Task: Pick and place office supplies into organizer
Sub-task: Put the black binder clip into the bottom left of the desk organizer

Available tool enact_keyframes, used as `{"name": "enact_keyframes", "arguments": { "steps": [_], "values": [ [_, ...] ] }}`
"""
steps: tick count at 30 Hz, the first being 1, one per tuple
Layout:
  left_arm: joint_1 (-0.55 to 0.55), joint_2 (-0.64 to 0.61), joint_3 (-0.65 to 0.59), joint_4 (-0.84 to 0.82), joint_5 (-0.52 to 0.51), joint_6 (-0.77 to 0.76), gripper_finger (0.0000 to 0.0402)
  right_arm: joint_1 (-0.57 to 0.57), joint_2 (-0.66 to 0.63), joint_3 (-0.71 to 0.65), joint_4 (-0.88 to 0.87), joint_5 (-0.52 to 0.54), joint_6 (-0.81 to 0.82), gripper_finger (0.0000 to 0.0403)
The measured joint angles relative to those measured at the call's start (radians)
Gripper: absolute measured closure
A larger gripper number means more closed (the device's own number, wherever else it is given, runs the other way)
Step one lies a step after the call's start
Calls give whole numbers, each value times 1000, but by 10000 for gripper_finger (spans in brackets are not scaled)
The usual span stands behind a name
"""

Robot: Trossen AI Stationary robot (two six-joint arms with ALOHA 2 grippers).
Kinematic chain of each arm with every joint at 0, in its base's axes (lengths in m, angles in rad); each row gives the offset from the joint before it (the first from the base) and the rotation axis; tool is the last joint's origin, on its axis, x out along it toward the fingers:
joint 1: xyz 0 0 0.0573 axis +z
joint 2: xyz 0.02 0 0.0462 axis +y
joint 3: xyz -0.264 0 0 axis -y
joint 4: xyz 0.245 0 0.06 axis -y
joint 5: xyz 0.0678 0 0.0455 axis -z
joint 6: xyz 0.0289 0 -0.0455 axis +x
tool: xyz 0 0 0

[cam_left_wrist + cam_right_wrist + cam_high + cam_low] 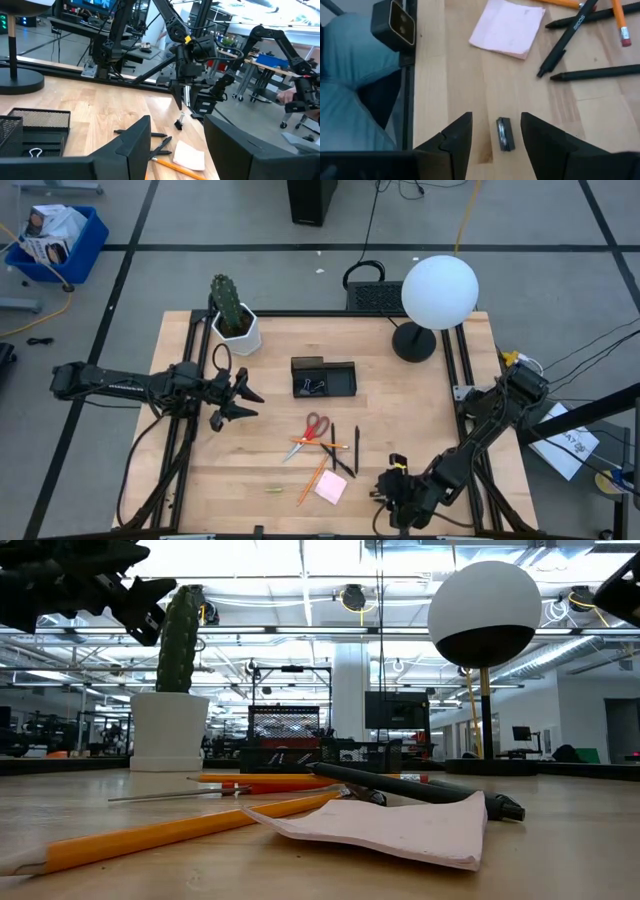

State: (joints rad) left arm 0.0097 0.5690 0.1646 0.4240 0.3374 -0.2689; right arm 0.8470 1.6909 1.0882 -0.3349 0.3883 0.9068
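Step in hand: right gripper (496, 131), jaws wide, is hovering over a tiny black clip (505, 133) lying between its fingers at the tabletop's (420, 410) five o'clock edge. Next move likely requires descending, closing, then carrying toward the organizer (324, 377) at twelve o'clock. Left gripper (243, 402) is waiting at nine o'clock, jaws apart and empty.

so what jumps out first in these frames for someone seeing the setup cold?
Probably the big white globe lamp at the table's far right, then the cactus in its white pot at the far left. Mid-table sits the black organizer, with red-handled scissors, pens, pencils and a pink sticky-note pad scattered nearer the front. At the front edge, the right gripper hangs open over a small black clip.
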Motion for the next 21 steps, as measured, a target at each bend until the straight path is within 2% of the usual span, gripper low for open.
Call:
{"name": "enact_keyframes", "arguments": {
  "steps": [5, 18, 21],
  "values": [
    [0, 0, 0, 1, 0, 0, 215, 0, 0, -8, 14, 3, -3, 243],
    [0, 0, 0, 31, 0, -5, 215, -1, 0, -212, 316, -26, 32, 253],
    [0, 0, 0, 31, 0, -5, 215, -1, 0, -236, 320, -28, 65, 258]
  ]
}}
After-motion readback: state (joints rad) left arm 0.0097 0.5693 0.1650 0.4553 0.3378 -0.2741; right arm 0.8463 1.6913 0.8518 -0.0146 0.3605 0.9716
